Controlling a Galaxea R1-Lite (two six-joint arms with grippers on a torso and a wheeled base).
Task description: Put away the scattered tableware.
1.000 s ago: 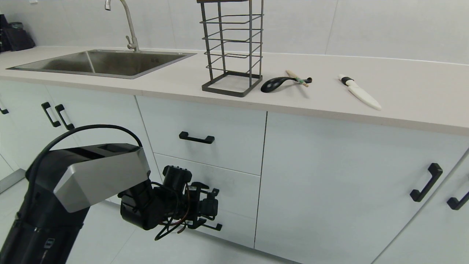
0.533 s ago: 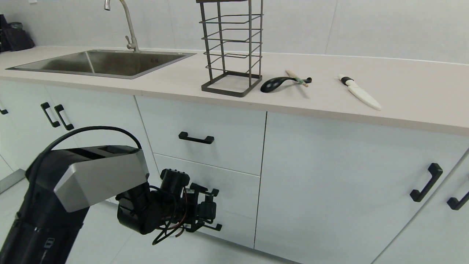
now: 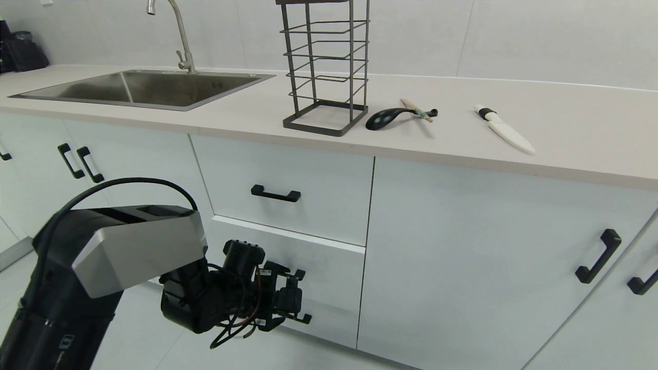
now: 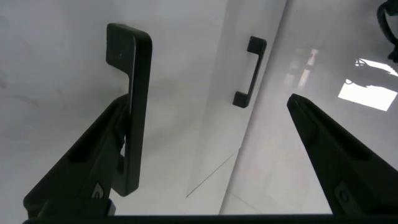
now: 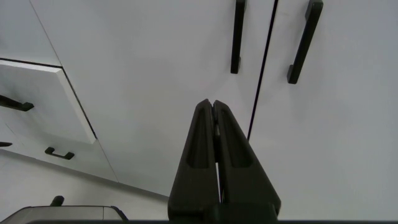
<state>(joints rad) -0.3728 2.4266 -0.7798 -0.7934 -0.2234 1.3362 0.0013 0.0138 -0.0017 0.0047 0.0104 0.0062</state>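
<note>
Spoon [image 3: 383, 119] on counter [image 3: 247, 115], well above left tool [image 3: 300, 295], apparently straddling drawer handle [image 4: 132, 106]

I read the wire rack [image 3: 326, 67] as dark grey, plain metal. Just right of the rack, the spoon [image 3: 383, 119] is glossy black. The chopsticks [image 3: 415, 109] touching it are pale wood with a green band. Farther right of the rack, the knife [image 3: 506, 132] is white with one black band near its far end. The countertop [image 3: 565, 118] under the rack is pale beige and unpatterned. Left of the rack, the sink [image 3: 144, 87] is brushed silver. Below the rack, the cabinet fronts [image 3: 462, 246] are plain white with black handles [image 3: 276, 193]. The left gripper [image 3: 304, 293] and the right gripper [image 5: 216, 143] are both black.
</note>
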